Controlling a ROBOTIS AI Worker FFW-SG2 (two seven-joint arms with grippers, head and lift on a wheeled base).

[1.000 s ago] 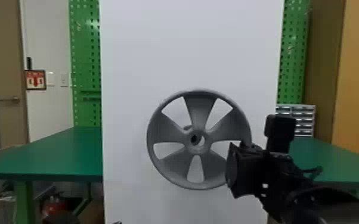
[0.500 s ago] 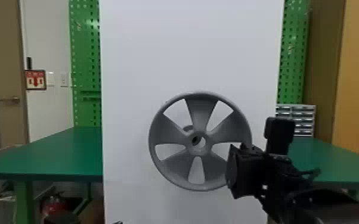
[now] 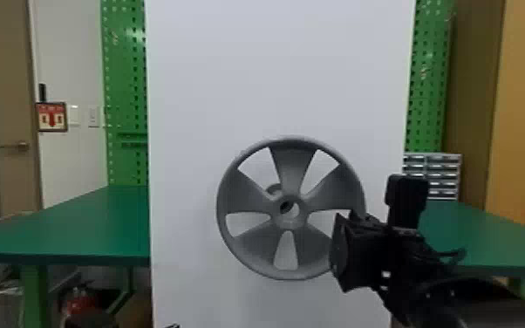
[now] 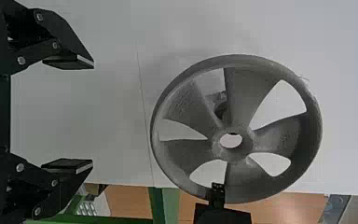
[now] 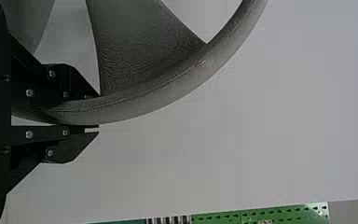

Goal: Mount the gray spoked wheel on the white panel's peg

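Barely, over the last second, the right gripper (image 5: 98, 113) has eased the gray spoked wheel (image 3: 291, 165) a touch lower and a little farther from the head camera; the head view shows the wheel slightly smaller than it was. That looks like slow alignment close to the peg, with the mounting not yet done.

The right gripper is closed to a narrow gap on the wheel, one finger on the inner side of the rim (image 5: 168, 95) and the other on the outer. In the head view this hold is at the wheel's lower right. The left gripper (image 4: 93, 114) waits to the left of the wheel, its fingers spread wide with nothing between them.

The wheel itself is held up with its face towards the robot, its hub (image 3: 290, 223) open at the centre. Just behind the wheel, the peg (image 3: 274, 189) shows between two spokes, above and left of the hub in the head view, so the hole probably needs to go up and left before being pushed on. Held by one edge only, the wheel could tilt or twist when the hub meets the peg.

Behind the wheel stands the white panel (image 3: 274, 65), and past it, on either side, the green pegboard (image 3: 124, 65).
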